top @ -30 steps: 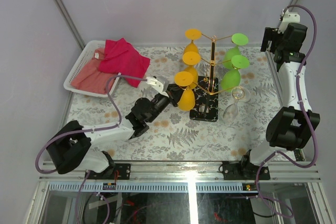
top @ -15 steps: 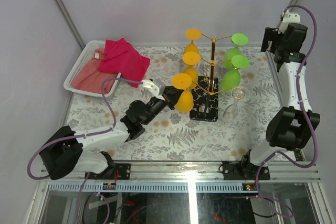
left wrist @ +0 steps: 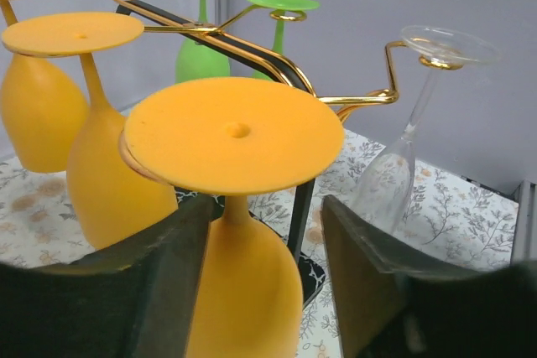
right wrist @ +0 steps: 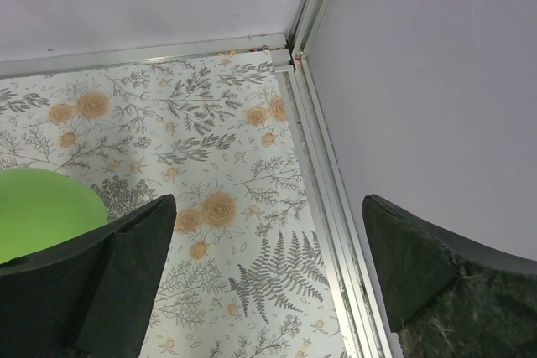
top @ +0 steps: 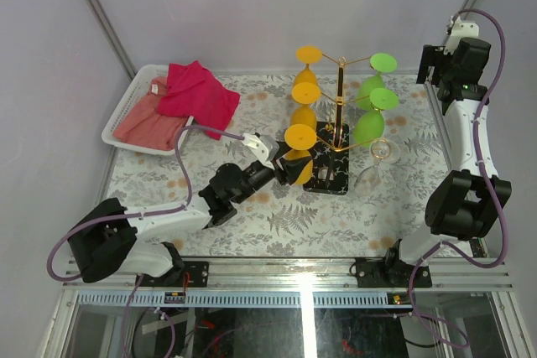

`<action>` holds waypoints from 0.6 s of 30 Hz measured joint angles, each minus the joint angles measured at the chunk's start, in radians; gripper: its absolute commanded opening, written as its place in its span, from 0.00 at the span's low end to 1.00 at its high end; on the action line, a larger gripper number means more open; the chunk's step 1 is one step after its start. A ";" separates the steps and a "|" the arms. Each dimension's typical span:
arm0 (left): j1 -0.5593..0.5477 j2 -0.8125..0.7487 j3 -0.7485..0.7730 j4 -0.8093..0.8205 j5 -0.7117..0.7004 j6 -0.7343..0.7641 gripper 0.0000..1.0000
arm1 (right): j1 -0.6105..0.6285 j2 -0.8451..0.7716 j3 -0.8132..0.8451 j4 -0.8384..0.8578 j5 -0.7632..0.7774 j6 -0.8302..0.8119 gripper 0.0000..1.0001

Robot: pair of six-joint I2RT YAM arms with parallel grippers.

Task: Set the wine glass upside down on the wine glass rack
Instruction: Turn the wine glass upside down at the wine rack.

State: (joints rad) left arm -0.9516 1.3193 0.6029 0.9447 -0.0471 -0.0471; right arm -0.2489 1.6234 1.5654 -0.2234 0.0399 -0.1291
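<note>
Wine glass hangs inverted between outstretched left pincer's parted jaws.

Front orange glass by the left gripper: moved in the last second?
Yes, slightly. The front orange glass has shifted toward the near table edge, its foot now closer to the rack's black base.

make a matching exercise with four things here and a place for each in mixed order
1. nearest orange glass
2. clear glass
3. magenta cloth
4. right gripper

a. draped over the white tray, far left
b. raised by the far right corner
c. between the left gripper fingers
d. hanging on the right side of the rack

Pairs: 1-c, 2-d, 3-a, 4-b
</note>
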 measured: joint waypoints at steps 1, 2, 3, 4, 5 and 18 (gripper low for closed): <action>-0.003 0.001 0.000 -0.002 0.000 0.003 0.64 | 0.000 0.000 0.000 0.000 0.000 -0.002 0.99; -0.005 0.001 0.000 -0.005 0.002 0.003 0.67 | 0.000 0.000 0.000 0.001 0.000 -0.002 0.99; -0.007 0.001 0.000 -0.006 0.002 0.006 0.69 | 0.000 0.000 0.000 0.002 0.000 -0.002 0.99; -0.008 0.000 0.000 -0.010 0.002 0.008 0.71 | 0.000 0.000 0.000 0.003 0.000 -0.002 0.99; -0.008 -0.003 0.000 -0.017 0.000 0.009 0.73 | 0.000 0.000 0.000 0.005 0.000 -0.002 0.99; -0.009 -0.253 -0.067 -0.288 -0.124 -0.001 1.00 | 0.000 -0.001 -0.005 0.005 0.002 -0.006 0.99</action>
State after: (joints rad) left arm -0.9607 1.0664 0.5358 0.6571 -0.1711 -0.0479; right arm -0.2489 1.6222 1.5600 -0.2184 0.0422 -0.1352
